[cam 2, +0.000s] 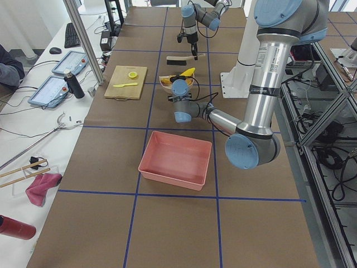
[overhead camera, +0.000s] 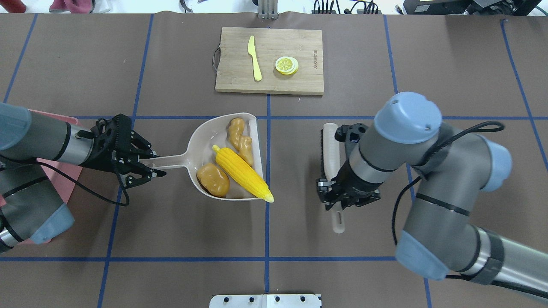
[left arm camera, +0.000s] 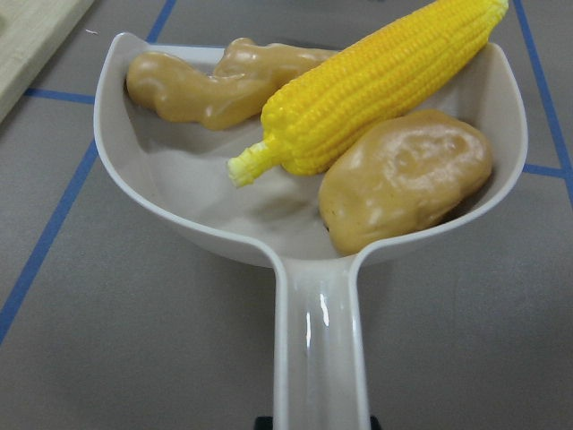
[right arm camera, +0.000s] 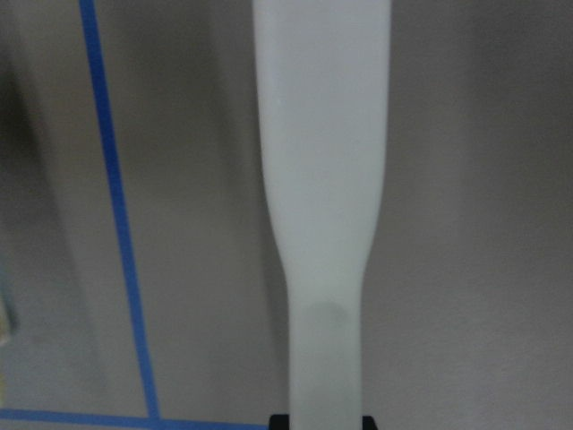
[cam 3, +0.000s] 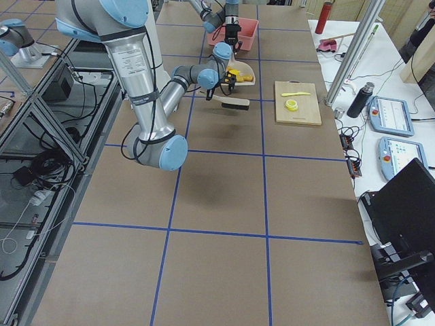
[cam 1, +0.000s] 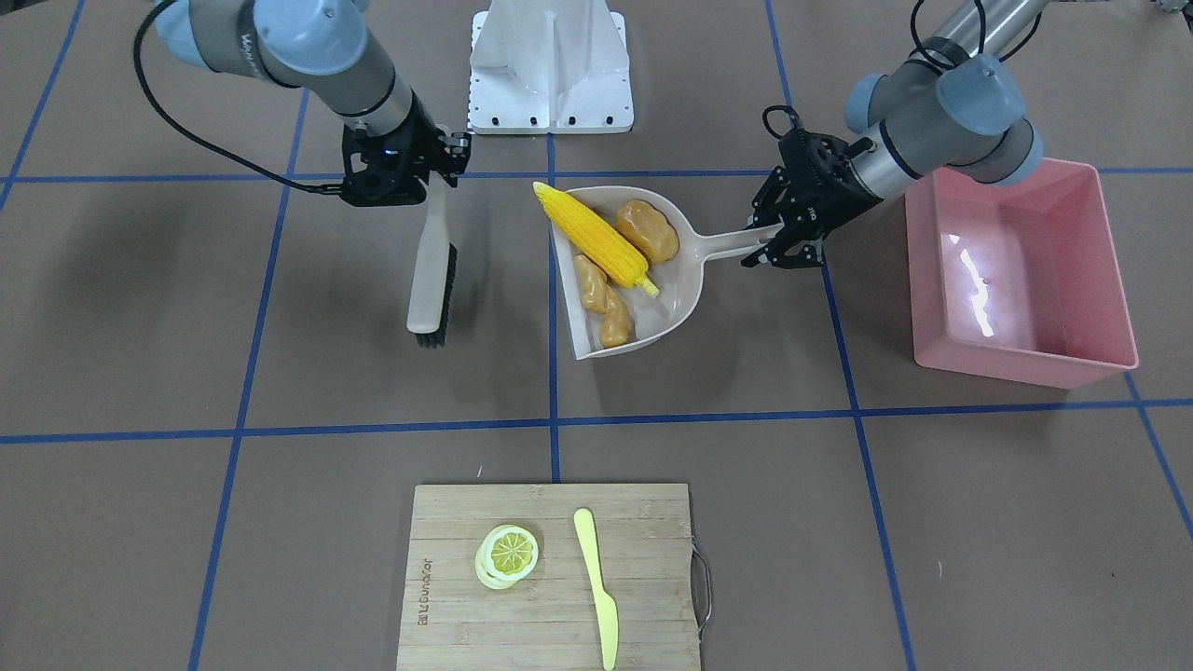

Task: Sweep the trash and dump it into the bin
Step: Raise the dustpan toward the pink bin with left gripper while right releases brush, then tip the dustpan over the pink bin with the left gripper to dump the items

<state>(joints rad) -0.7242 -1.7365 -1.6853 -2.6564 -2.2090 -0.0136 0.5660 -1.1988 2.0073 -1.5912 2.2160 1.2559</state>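
The yellow corn cob (cam 1: 601, 238), the brown potato (cam 1: 650, 230) and the tan ginger root (cam 1: 601, 300) all lie in the grey-beige dustpan (cam 1: 676, 289) at the table's middle. My left gripper (cam 1: 778, 244) is shut on the dustpan's handle. The left wrist view shows the corn (left arm camera: 385, 81), potato (left arm camera: 407, 175) and ginger (left arm camera: 215, 76) inside the pan. The pink bin (cam 1: 1025, 368) stands empty just behind my left arm. My right gripper (overhead camera: 338, 201) is shut on the handle of a brush (overhead camera: 330, 145), held apart from the pan's mouth.
A wooden cutting board (cam 1: 550, 615) lies at the table's far side with a lemon slice (cam 1: 510, 552) and a pale yellow knife (cam 1: 596, 582) on it. The white robot base (cam 1: 550, 65) is at the near edge.
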